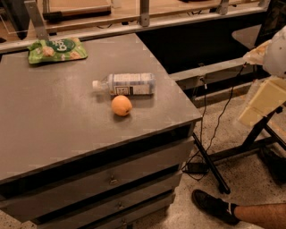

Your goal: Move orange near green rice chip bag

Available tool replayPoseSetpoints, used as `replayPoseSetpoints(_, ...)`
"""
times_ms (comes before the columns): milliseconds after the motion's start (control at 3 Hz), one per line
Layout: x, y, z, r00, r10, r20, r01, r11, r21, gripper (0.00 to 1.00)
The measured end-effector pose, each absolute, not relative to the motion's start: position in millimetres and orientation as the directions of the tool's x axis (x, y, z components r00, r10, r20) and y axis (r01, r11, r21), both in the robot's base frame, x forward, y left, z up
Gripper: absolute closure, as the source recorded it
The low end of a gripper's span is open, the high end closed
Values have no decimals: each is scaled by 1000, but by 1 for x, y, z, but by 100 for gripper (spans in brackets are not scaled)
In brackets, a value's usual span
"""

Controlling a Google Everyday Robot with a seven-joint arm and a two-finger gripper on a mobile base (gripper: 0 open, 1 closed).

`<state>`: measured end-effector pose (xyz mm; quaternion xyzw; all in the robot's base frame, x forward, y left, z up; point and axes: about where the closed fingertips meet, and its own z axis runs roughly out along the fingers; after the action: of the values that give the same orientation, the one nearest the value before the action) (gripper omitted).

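At the bottom right of the frame, a bare lower leg (259,214) in a white sock and a dark shoe (213,206) rests on a speckled, stone-like floor (250,179). Beside it, thin black cables (210,134) trail down to the angled black legs of a metal stand (214,172).

The lower left is filled by a blocky grey cabinet (98,179) with stacked flat drawer fronts, each with a small metal pull. Its top is a broad, matte grey surface with a faintly scuffed sheen.

The orange (121,105), small, round and smooth with dull pale-orange skin, sits on that top a little left of the frame's centre. Just behind it, a clear plastic bottle (127,84) with a white label and white cap lies on its side, cap pointing left.

The green rice chip bag (57,49), flat and crinkly with a dark oval logo, lies at the far upper left corner of the top, well apart from the orange.

The gripper (263,100) appears as pale cream, slab-like shapes at the right edge, off the cabinet and holding nothing visible; how wide it is set cannot be told.

Across the top of the frame run metal posts (144,12) and a wooden shelf (80,5).
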<state>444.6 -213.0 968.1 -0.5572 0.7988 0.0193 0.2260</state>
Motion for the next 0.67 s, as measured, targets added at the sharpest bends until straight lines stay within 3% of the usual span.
replayPoseSetpoints(667, 463, -137, 979, -120, -689, -715, -899, 382, -217, 0)
